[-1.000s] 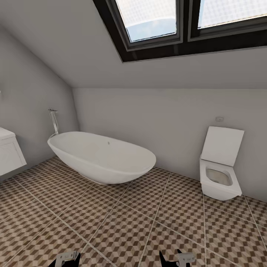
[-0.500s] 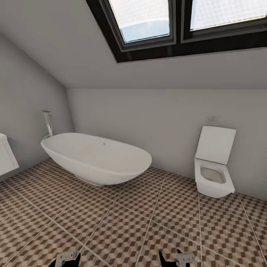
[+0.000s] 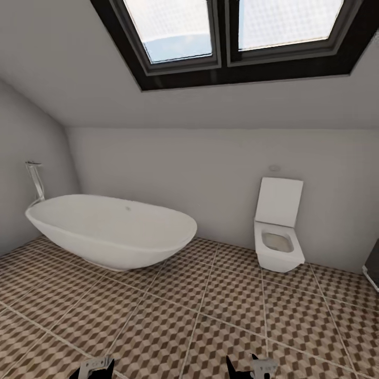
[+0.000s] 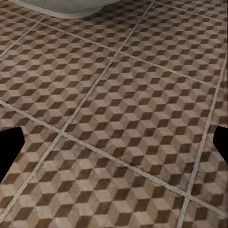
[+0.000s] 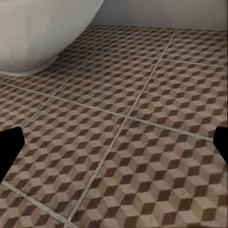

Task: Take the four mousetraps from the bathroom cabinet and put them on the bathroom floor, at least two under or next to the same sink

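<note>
Here an oval bathtub (image 3: pixel 113 231) and a toilet (image 3: pixel 278 234) stand well apart on the bathroom floor (image 3: pixel 210 310); both grippers, left (image 4: pixel 114 142) and right (image 5: pixel 114 142), splayed, grasp nothing.

Left end effector (image 3: pixel 92 368) and right end effector (image 3: pixel 252 367) low, spread wide, empty

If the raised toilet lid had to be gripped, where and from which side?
Probably the top free edge of the toilet lid, from the front and above: it stands upright against the wall, hinged low behind the bowl, leaving that edge exposed.
</note>
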